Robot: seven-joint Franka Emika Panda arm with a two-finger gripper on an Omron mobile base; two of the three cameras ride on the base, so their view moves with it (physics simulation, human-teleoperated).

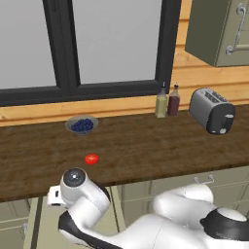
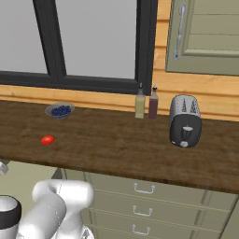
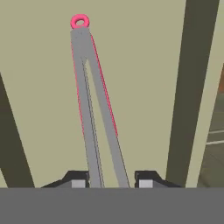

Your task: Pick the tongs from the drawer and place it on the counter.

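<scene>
In the hand view the tongs [image 3: 94, 100] lie flat on the drawer's pale olive floor [image 3: 39, 87]. Their two silvery arms, edged in pink, run away from me to a pink ring at the far end. My gripper [image 3: 112, 183] is low over the near end and open. Its dark fingertips [image 3: 78, 180] straddle both arms, with a small gap still visible on the right side. The dark brown counter [image 1: 146, 146] runs across both base views, also as the counter [image 2: 121, 144], and my arm bends down below its front edge.
The drawer's dark raised rim [image 3: 192, 87] runs along the right. On the counter are a red tomato [image 1: 91, 158], a bowl of blueberries [image 1: 81, 125], two bottles [image 1: 167, 101] and a toaster [image 1: 212, 110]. Narrow handled drawers [image 2: 140, 196] sit under the counter.
</scene>
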